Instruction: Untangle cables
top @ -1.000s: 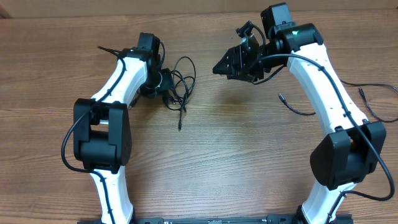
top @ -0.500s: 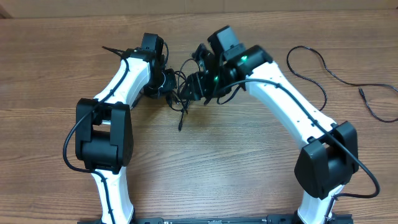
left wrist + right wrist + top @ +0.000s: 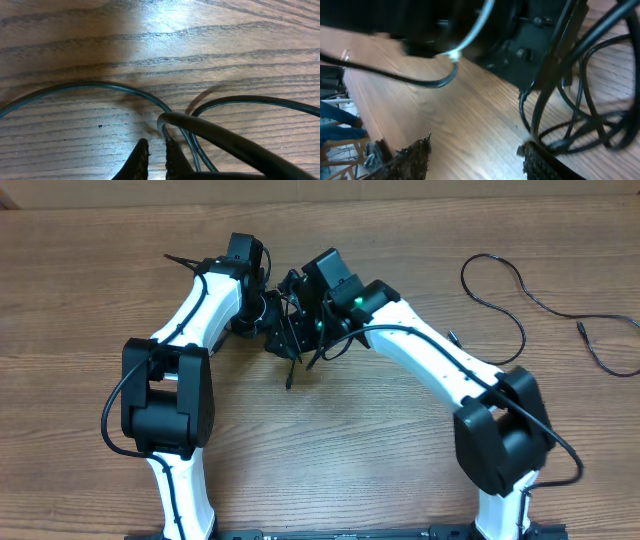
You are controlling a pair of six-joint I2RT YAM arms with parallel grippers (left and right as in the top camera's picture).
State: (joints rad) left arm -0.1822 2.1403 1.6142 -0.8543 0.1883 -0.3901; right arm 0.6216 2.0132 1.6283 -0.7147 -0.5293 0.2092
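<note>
Evidently the left gripper (image 3: 156, 146) pinches a strand to anchor the cables (image 3: 290, 330), knotted on the table (image 3: 380, 470) between both arms. The right gripper (image 3: 475, 150), spread, hovers at the loops, ready to pull.

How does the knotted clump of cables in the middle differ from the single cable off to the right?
The tangle is bunched into crossing loops; the loose cable lies spread in an open curve. The tangle sits where the left arm and right arm meet; the loose cable lies apart from both. Both are thin black cords on the table.
</note>
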